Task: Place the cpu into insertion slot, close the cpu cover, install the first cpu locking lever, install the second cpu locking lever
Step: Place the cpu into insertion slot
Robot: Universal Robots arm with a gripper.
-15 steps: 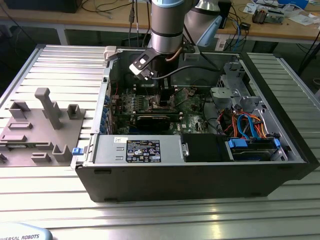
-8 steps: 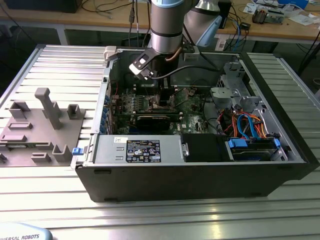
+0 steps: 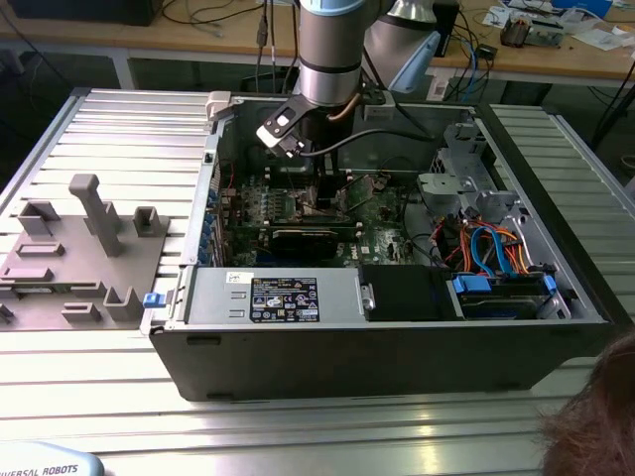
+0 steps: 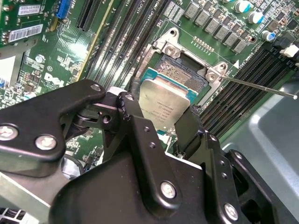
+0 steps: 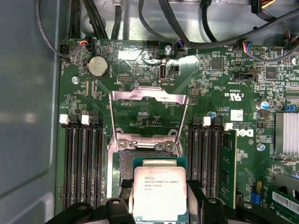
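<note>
My gripper [image 4: 160, 109] is clenched on the cpu [image 4: 164, 105]. Its black fingers [image 5: 196, 196] press against two opposite edges of the chip, which shows between them in both wrist views.

The cpu [image 5: 160, 193] is a small flat square. It has a dull silver metal lid with faint print, and a thin green border runs round the lid's edge. I see it held over the near part of the insertion slot [image 5: 125, 165]. The slot's dark contact field is uncovered beyond the chip's far edge, and silvery metal frames it. In the second wrist view the chip looks raised above the insertion slot [image 4: 180, 72] rather than seated. I cannot tell whether any edge touches the slot.

Just past the slot the cpu cover [image 5: 148, 95] is swung open. It is a thin silvery frame, and green board shows through its square window. In the second wrist view a thin metal rod [image 4: 261, 87] reaches out from the slot's corner, up off the board.

Long black memory slots [image 5: 84, 163] run on both sides of the slot on the green motherboard [image 5: 224, 70]. A round coin cell [image 5: 98, 66] sits beyond the cover.

In the exterior view the arm [image 3: 329, 50] reaches down into the open computer case [image 3: 397, 347], which lies on a slatted metal table [image 3: 119, 119]. A grey fixture [image 3: 89, 248] stands on the table at the exterior view's left.
</note>
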